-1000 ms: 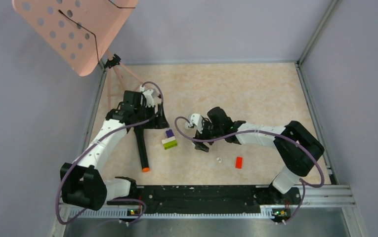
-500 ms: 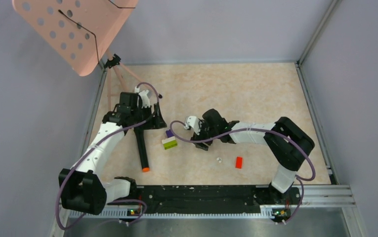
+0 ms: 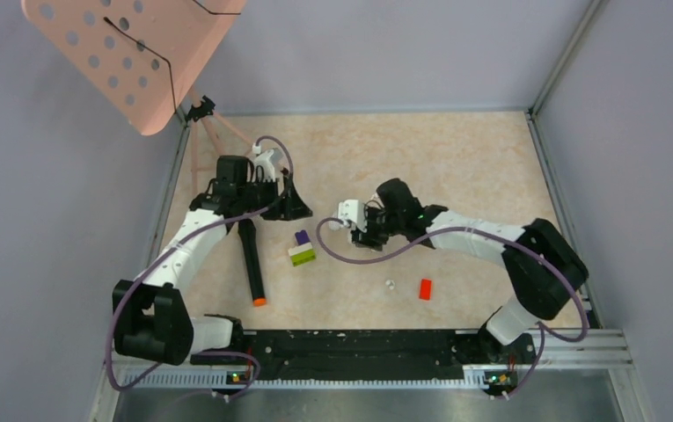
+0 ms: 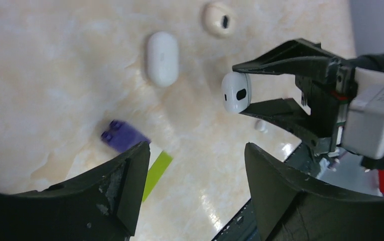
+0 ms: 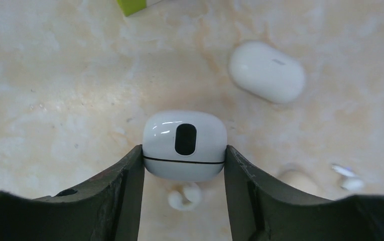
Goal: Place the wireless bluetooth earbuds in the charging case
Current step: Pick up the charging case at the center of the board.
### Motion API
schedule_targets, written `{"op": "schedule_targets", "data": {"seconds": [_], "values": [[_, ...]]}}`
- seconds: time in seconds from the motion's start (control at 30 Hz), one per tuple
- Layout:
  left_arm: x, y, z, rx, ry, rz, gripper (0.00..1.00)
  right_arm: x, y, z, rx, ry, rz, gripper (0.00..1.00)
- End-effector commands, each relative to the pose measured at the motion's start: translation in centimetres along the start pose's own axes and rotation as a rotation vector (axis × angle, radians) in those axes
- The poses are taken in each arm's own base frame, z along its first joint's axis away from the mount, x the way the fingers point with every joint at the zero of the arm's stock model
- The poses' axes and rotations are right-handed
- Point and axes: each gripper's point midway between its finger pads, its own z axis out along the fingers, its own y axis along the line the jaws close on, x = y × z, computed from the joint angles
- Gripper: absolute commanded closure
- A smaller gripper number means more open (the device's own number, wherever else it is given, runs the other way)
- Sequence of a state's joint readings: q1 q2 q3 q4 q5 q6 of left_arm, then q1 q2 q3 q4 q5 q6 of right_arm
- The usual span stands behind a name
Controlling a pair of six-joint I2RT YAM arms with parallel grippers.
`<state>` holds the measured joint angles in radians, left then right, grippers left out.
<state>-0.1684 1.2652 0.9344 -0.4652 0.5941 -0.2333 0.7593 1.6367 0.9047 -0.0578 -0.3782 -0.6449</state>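
Note:
My right gripper [image 5: 183, 150] is shut on a white charging case [image 5: 184, 140] with a black oval hole, held a little above the table. It also shows in the left wrist view [image 4: 236, 93]. A small white earbud [image 5: 184, 197] lies on the table just under the held case. A second earbud [image 5: 347, 176] lies to the right. The first earbud [image 3: 389, 284] lies near the red brick [image 3: 425, 288]. My left gripper [image 4: 197, 150] is open and empty, above the table and facing the right gripper [image 3: 366, 236].
A shut white pebble case [image 5: 266, 72] lies on the table, also in the left wrist view [image 4: 162, 58]. A cream case [image 4: 219, 19] lies beyond. A purple brick [image 3: 302, 237], a green brick [image 3: 302, 255] and a black microphone [image 3: 252, 264] lie mid-left. A pink perforated panel [image 3: 130, 53] hangs at the back left.
My right gripper has moved back and a little right with the case in it. My left gripper has swung right, toward the right gripper.

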Motion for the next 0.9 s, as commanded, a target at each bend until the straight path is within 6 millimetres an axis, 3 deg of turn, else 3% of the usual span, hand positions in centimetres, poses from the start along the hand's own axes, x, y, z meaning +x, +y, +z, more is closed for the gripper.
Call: {"op": "schedule_targets", "data": {"seconds": [0.0, 0.17, 0.4, 0.87], "values": [[-5.1, -7.7, -0.6, 0.434, -0.148, 0.248, 0.26, -9.5, -4.5, -7.1, 0.097, -0.255, -0.423, 0.63], [-7.1, -12.4, -0.1, 0.615, -0.16, 0.463, 0.25, -12.9, -4.1, -10.4, 0.075, -0.303, -0.718, 0.63], [-7.6, -15.0, 0.5, 0.709, -0.073, 0.484, 0.28, -14.4, -4.5, -11.8, 0.114, -0.27, -0.888, 0.63], [-5.9, -14.6, 2.6, 0.683, 0.07, 0.415, 0.4, -15.7, -5.4, -12.1, 0.186, -0.255, -0.91, 0.63]]}}
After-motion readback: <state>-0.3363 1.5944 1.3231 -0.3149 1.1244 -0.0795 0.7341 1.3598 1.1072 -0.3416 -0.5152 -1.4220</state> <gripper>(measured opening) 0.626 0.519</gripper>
